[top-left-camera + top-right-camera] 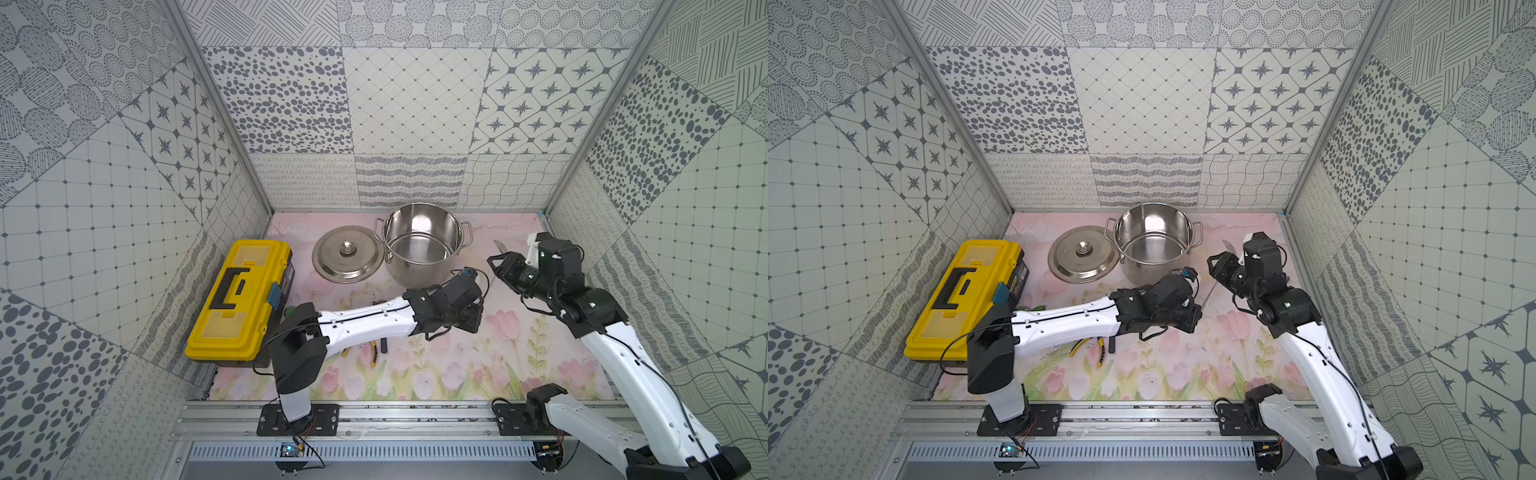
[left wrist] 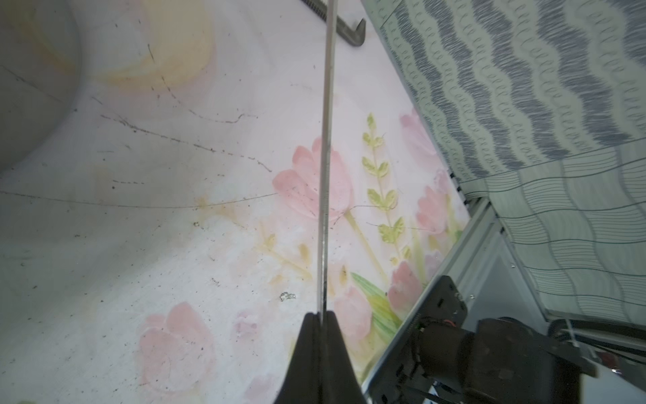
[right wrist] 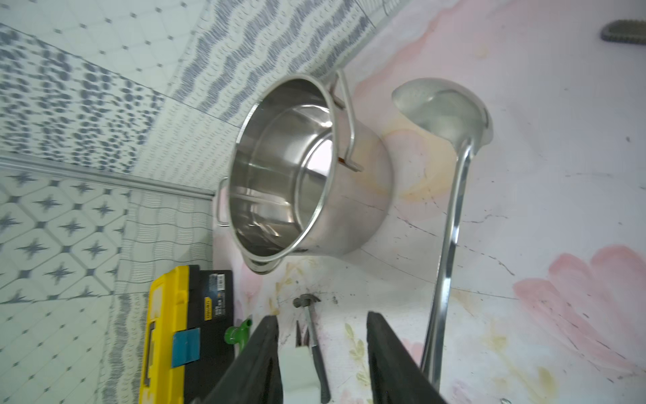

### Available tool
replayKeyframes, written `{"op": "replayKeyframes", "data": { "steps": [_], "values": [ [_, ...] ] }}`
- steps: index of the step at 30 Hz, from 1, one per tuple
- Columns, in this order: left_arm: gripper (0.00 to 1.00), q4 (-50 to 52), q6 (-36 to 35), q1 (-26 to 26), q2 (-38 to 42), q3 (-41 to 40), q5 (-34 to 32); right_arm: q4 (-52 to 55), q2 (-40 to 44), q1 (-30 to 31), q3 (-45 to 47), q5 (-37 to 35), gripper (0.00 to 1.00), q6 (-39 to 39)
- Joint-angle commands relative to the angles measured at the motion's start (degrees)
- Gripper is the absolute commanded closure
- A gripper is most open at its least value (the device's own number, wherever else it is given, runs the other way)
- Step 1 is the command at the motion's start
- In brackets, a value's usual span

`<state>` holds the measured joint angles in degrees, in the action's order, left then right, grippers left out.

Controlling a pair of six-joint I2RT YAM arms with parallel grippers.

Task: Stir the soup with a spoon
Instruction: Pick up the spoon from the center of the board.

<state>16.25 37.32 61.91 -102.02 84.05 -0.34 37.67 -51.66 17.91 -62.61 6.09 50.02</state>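
The robot's left gripper is clamped tight on the flat handle of a long, thin, all-steel ladle. Its round bowl lies close beside the large shiny stainless-steel stockpot at the far edge of the bench, on the side toward the right edge. The pictures do not show whether the bowl rests on the flower-printed surface or hangs just above it.

The right gripper hovers nearby with its jaws partly apart and nothing between them; the ladle's handle passes just outside one finger. The pot stands uncovered and no liquid can be seen inside. Its round steel lid with a knob lies just beside it toward the left edge. A yellow plastic toolbox sits at the left edge, and a dark-handled hammer lies nearer the front.

The ladle looks stiff and light but polished and slippery, with its weight out at the bowl. A pinch on so thin a strip could let it swivel or slide. The surest hold is probably across the handle's flat faces, well back from the bowl, as the left fingers appear to have it. The bowl end would have to clear the tall rim before dipping in.
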Motion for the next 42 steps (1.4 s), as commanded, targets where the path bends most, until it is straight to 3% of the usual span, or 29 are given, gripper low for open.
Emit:
{"op": "replayKeyframes", "data": {
  "steps": [1,5,8,14,25,35,42],
  "values": [
    [1.00,6.81,1.45,-3.32,5.60,5.76,11.73,-11.28,5.14,0.02,-0.28,2.34,0.55,-2.87],
    [1.00,11.49,3.37,-5.11,8.79,12.25,13.94,-18.19,5.06,0.04,-2.01,6.22,0.57,-2.88],
    [1.00,9.77,9.48,-7.94,12.26,11.56,15.89,-22.51,2.33,0.18,-3.55,9.35,0.58,-1.22],
    [1.00,2.26,22.39,-12.85,17.43,8.25,16.91,-26.65,-5.23,3.49,-7.89,11.86,0.56,1.23],
    [1.00,-18.79,44.48,-16.12,19.22,-0.18,17.57,-34.45,-17.23,13.19,-12.74,11.65,0.54,6.51],
    [1.00,-21.08,44.77,-21.00,25.23,-7.16,15.35,-32.21,-13.90,14.95,-11.34,5.92,0.52,5.01],
    [1.00,-22.38,44.12,-24.72,26.18,-6.93,21.26,-30.20,-16.69,14.91,-11.10,7.89,0.52,8.34]
  ]
}}
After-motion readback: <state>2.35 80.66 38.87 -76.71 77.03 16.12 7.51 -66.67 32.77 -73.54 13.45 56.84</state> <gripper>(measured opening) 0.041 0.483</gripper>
